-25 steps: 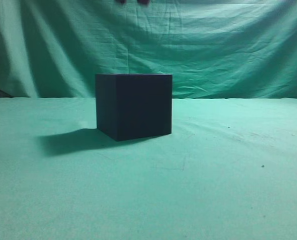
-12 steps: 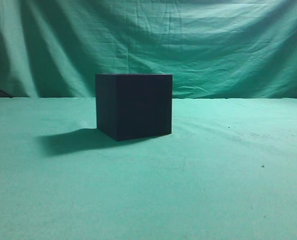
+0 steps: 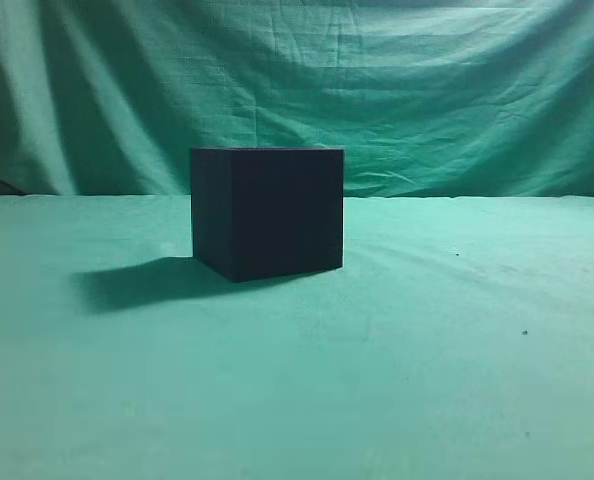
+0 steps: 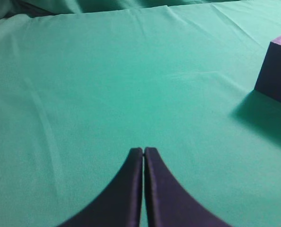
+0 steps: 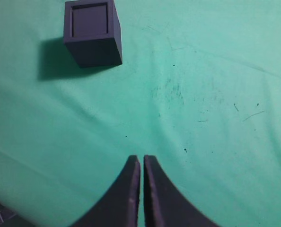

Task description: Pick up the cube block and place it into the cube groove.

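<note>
We count one cube groove (image 3: 267, 213) — a dark, matte, cube-shaped box standing alone on the green cloth (image 3: 427, 380). From above, in the right wrist view, its top opening looks filled: a flat purple face sits level inside the rim, which we take to be the cube block (image 5: 89, 20) already seated in the recess. So one block, one box, and no loose cube anywhere else on the cloth in any view.

Both grippers hang clear, well apart from the box. The left gripper (image 4: 144, 152) has its jaws pressed together with nothing between them; the right gripper (image 5: 141, 159) shows only a hairline slit, also empty.

As for handling, we judge the block rigid and light, probably foam or plastic with plain matte faces that should not slip. Free, it would be best pinched across two opposite side faces. Seated as it appears now, only the top shows, with a thin gap at the rim — little to take hold of.
</note>
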### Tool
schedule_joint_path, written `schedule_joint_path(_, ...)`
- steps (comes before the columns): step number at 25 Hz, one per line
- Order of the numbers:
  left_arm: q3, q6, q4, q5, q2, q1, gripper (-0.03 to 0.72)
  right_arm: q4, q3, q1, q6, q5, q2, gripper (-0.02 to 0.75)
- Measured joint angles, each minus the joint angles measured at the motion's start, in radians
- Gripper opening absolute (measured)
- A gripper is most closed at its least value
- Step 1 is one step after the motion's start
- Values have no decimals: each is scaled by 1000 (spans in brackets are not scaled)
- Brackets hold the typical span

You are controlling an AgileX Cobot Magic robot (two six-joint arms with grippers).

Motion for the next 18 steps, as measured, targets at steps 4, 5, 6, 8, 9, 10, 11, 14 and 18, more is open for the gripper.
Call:
schedule_joint_path(4, 0, 0, 0, 0, 0, 0, 0, 0, 70, 0, -6, -5, -116, 0)
schedule_joint_path(5, 0, 0, 0, 0, 0, 0, 0, -6, 75, 0, -13, 0, -133, 0)
schedule_joint_path(6, 0, 0, 0, 0, 0, 0, 0, -14, 75, 0, -22, 2, -150, 0)
schedule_joint_path(8, 0, 0, 0, 0, 0, 0, 0, -34, 75, 0, -57, -6, -177, 0)
schedule_joint_path(9, 0, 0, 0, 0, 0, 0, 0, -44, 75, 0, -77, -19, -185, 0)
schedule_joint_path(10, 0, 0, 0, 0, 0, 0, 0, -51, 75, 0, -96, -47, -197, 0)
schedule_joint_path(11, 0, 0, 0, 0, 0, 0, 0, -62, 77, 0, -111, -80, -207, 0)
schedule_joint_path(14, 0, 0, 0, 0, 0, 0, 0, -96, 115, 0, -129, -200, -233, 0)
schedule_joint_path(18, 0, 0, 0, 0, 0, 0, 0, -116, 239, -73, -133, -401, -306, 48)
